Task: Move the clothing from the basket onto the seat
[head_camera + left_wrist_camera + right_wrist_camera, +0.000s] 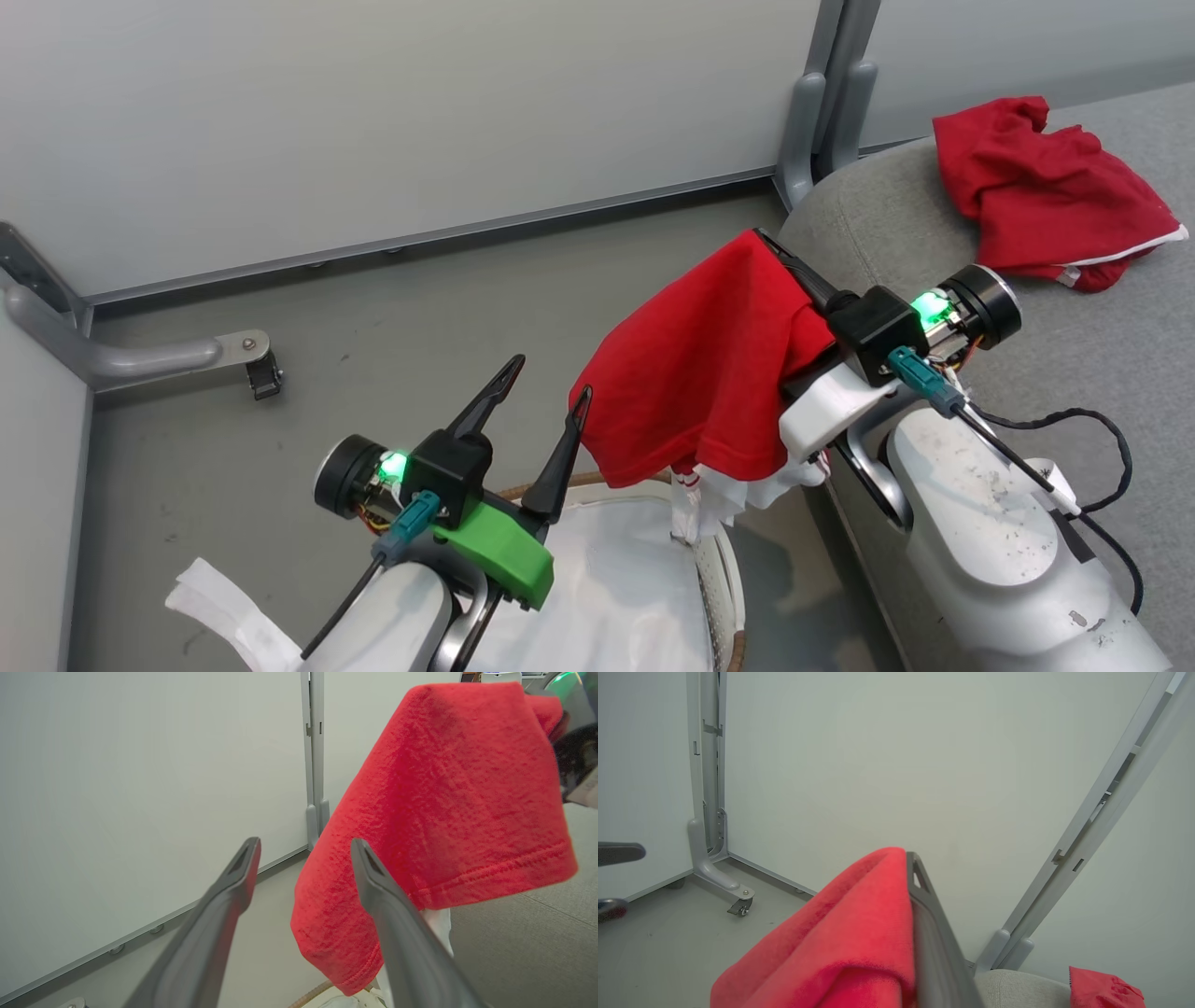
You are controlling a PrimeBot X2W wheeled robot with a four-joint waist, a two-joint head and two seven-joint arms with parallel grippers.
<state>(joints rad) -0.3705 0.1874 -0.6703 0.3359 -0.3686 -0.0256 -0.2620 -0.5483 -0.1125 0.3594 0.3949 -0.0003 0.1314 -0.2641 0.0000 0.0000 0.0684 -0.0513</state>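
Pale grey partition panels [373, 112] close off this corner and meet at a grey metal post [834, 103]. From the panel on the left, a curved grey support foot [159, 357] reaches across the grey floor [420, 317] and ends in a small black caster [265, 379]. A few dark scuffs mark the floor.

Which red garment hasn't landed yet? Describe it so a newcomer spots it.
Start at the grey sofa seat on the right. Just off its left edge, above the white basket, a red garment hangs draped over the right end effector. Unlike the other red garment, crumpled on the seat, it is airborne.
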